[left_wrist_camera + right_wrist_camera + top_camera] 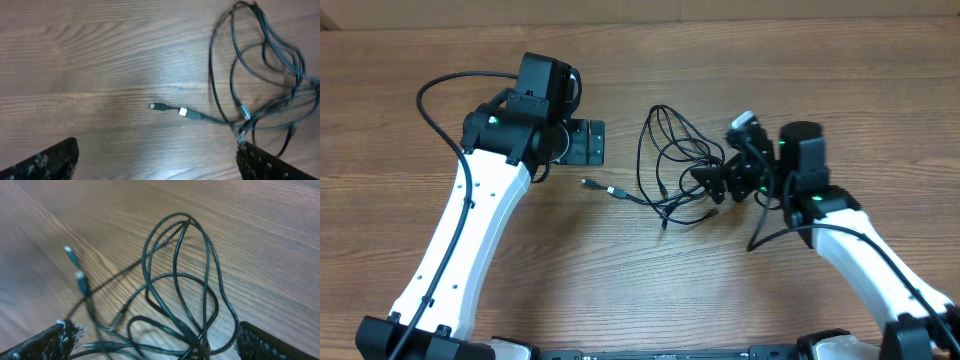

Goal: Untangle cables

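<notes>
Cables heaped on table, loops lying between fingers of right gripper, spread wide, nothing clasped. 1 plug tail stretched leftward toward left gripper, likewise released, farther off.

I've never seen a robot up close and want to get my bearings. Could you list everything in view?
cables: apparently two, thin black, tangled right of the table's centre, one plug end stretched out to the left
table: one, brown wood grain, under everything
arms: two, white with black joints, left arm and right arm
left gripper: one, black, open, left of the tangle
right gripper: one, black, open, at the tangle's right edge
</notes>
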Controlling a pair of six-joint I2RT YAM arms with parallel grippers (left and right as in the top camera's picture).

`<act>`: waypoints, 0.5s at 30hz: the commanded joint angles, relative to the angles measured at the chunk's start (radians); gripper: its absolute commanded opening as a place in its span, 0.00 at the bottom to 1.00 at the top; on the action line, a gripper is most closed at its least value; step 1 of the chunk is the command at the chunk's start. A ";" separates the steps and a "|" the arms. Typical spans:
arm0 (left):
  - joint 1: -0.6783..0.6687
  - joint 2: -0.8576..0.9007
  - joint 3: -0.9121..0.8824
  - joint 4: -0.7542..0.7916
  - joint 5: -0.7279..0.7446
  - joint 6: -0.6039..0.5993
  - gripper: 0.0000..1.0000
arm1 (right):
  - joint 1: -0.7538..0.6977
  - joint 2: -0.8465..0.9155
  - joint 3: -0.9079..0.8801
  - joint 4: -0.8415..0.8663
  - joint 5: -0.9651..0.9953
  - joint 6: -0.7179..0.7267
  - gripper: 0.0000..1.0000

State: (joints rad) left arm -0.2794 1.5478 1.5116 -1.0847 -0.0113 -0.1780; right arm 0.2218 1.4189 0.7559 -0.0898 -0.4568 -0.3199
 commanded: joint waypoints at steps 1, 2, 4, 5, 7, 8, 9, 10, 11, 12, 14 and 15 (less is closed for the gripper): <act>0.005 0.002 0.011 0.000 0.105 0.290 1.00 | 0.056 0.043 -0.003 0.053 0.164 -0.079 1.00; 0.014 0.002 0.011 -0.006 0.109 0.340 1.00 | 0.069 0.065 -0.003 0.094 0.180 -0.079 1.00; 0.028 0.002 0.011 -0.008 0.109 0.369 1.00 | 0.076 0.100 -0.003 0.155 0.179 -0.078 1.00; 0.032 0.003 0.011 -0.007 0.109 0.368 1.00 | 0.076 0.109 -0.003 0.166 0.179 -0.078 1.00; 0.034 0.003 0.011 -0.006 0.109 0.365 1.00 | 0.076 0.132 -0.003 0.184 0.179 -0.078 1.00; 0.034 0.003 0.011 -0.007 0.109 0.365 1.00 | 0.076 0.145 -0.003 0.190 0.179 -0.078 1.00; 0.034 0.003 0.011 -0.007 0.109 0.365 1.00 | 0.076 0.153 -0.003 0.190 0.179 -0.078 0.97; 0.034 0.003 0.011 -0.007 0.109 0.365 0.99 | 0.076 0.158 -0.003 0.190 0.179 -0.078 0.95; 0.034 0.003 0.011 -0.007 0.109 0.365 1.00 | 0.076 0.164 -0.003 0.189 0.179 -0.078 0.92; 0.034 0.003 0.011 -0.007 0.109 0.365 1.00 | 0.076 0.166 -0.003 0.190 0.179 -0.078 0.87; 0.034 0.003 0.011 -0.007 0.109 0.365 0.99 | 0.076 0.166 -0.003 0.194 0.177 -0.078 0.49; 0.034 0.003 0.011 -0.007 0.109 0.365 1.00 | 0.076 0.166 -0.003 0.198 0.175 -0.077 0.26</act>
State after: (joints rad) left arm -0.2485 1.5490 1.5116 -1.0924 0.0792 0.1646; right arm 0.2905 1.5818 0.7532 0.0929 -0.2806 -0.3981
